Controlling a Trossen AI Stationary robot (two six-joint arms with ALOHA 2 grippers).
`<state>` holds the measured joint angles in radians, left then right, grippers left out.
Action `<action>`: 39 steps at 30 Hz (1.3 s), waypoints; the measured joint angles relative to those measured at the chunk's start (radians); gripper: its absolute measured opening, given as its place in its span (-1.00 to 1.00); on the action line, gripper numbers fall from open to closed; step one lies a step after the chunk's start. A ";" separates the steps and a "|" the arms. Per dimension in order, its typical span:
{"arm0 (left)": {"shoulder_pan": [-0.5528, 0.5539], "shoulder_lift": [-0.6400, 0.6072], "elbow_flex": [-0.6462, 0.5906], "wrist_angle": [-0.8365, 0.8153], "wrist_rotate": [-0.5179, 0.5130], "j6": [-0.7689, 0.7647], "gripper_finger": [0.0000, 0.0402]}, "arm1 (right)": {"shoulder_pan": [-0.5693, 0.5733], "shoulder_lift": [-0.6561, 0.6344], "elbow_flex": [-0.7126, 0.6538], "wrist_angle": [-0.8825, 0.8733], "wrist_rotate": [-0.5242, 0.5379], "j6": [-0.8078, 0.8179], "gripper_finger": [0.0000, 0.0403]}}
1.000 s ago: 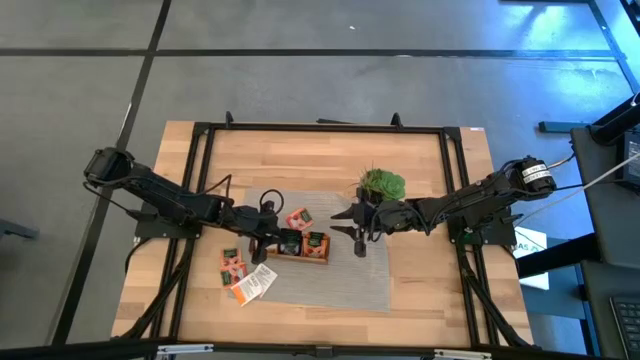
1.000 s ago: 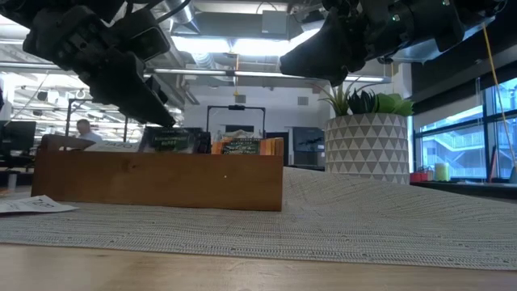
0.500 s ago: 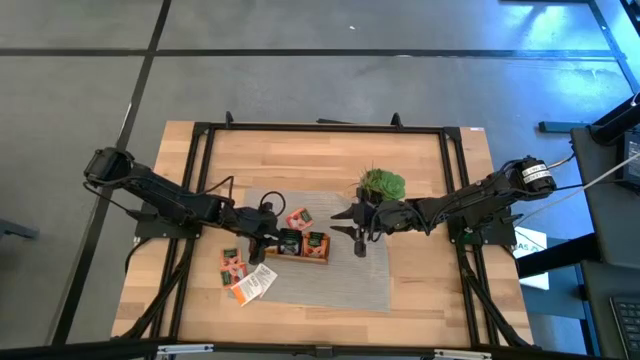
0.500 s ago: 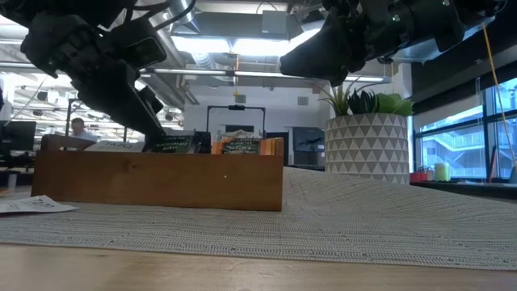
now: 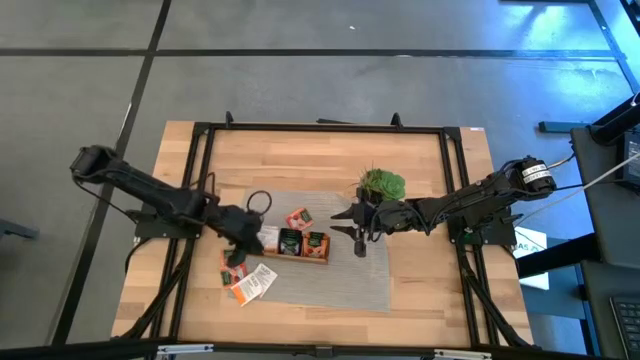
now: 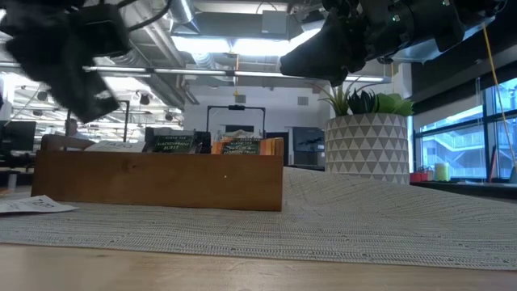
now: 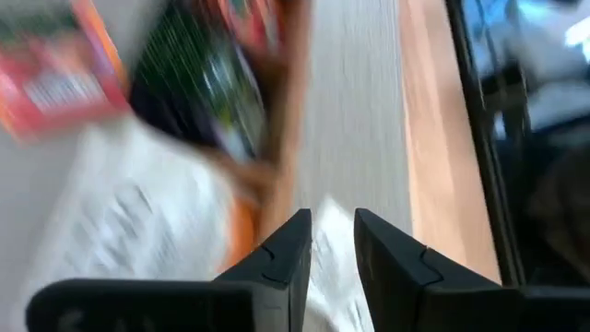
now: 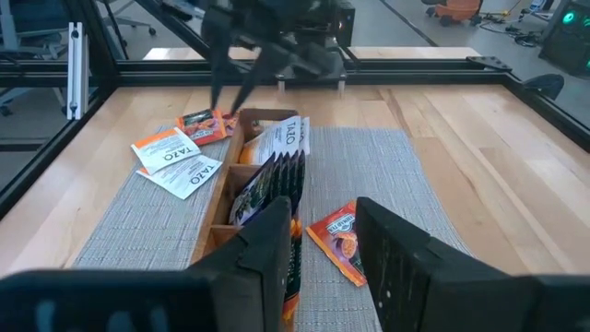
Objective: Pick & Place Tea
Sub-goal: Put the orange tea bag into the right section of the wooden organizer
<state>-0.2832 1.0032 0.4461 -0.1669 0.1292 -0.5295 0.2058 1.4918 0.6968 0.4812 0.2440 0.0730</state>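
The left gripper (image 5: 237, 255), fingers slightly apart and empty, hovers beside the wooden tray's (image 5: 322, 258) end, above loose tea sachets (image 5: 250, 283) on the mat. About four sachets lie there; one red sachet (image 5: 298, 218) lies behind the tray. The right gripper (image 5: 360, 243), parted and empty, waits off the tray's other end.

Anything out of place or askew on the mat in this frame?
Yes. Several tea sachets lie loose beside the wooden tray instead of in it, and one red-orange sachet lies alone on the tray's other side. The sachets in the tray lean unevenly. Nothing looks damaged.
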 joint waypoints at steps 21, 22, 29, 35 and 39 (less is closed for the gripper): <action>-0.101 -0.018 0.000 -0.158 -0.078 -0.037 -0.98 | -0.161 0.040 0.007 -0.072 -0.046 0.124 -0.37; -0.092 -0.039 0.000 -0.170 -0.098 -0.021 -0.98 | -0.178 0.056 0.020 -0.075 -0.077 0.121 -0.37; -0.022 -0.180 0.000 -0.172 -0.138 0.069 -0.96 | -0.202 0.149 0.277 -0.429 -0.176 -0.029 -0.37; 0.014 -0.219 0.000 -0.174 -0.146 0.165 -0.99 | -0.146 0.276 0.512 -0.923 -0.065 0.057 -0.37; 0.034 -0.219 0.000 -0.174 -0.146 0.231 -0.96 | -0.126 0.368 0.608 -1.134 -0.049 0.148 -0.37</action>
<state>-0.2496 0.7841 0.4461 -0.3405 -0.0166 -0.2986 0.0799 1.8598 1.3052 -0.6529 0.1947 0.2208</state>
